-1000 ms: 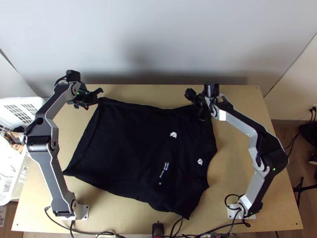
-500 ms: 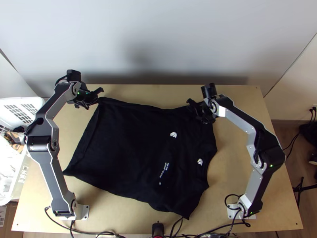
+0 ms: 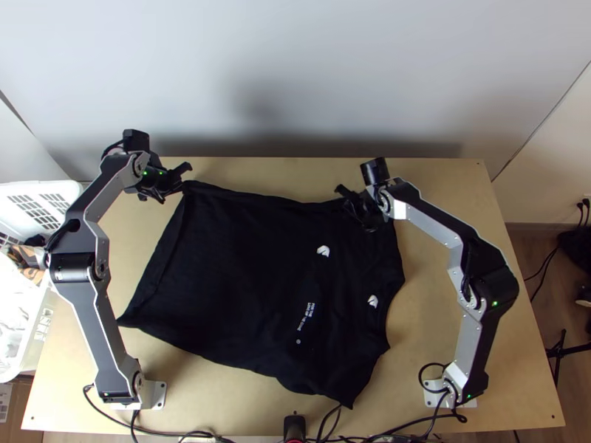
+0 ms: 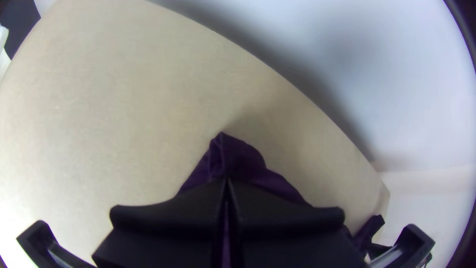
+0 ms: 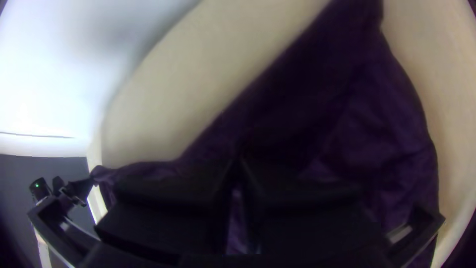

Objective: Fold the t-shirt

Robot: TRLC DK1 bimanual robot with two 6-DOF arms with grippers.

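Observation:
The black t-shirt (image 3: 221, 266) lies mostly spread across the table, small white prints on its right half. At its far left corner is my left gripper (image 3: 176, 186). In the left wrist view, my left gripper (image 4: 226, 182) is shut on that dark purple-looking corner (image 4: 238, 156), whose tip sticks out past the fingers. My right gripper (image 3: 362, 210) is over the shirt's far right part. In the right wrist view, the fingertips of my right gripper (image 5: 239, 163) are together above the cloth (image 5: 307, 109); no pinched fold can be made out.
Bare wooden table (image 3: 451, 295) surrounds the shirt, with a pale wall (image 3: 295, 81) behind the far edge. A white basket (image 3: 29, 317) with things in it stands at the left. Cables (image 3: 185, 434) run along the near edge.
My right gripper has shifted a little right and nearer, then back left along the shirt's far edge. The shirt has not visibly followed it. My left gripper has kept still.

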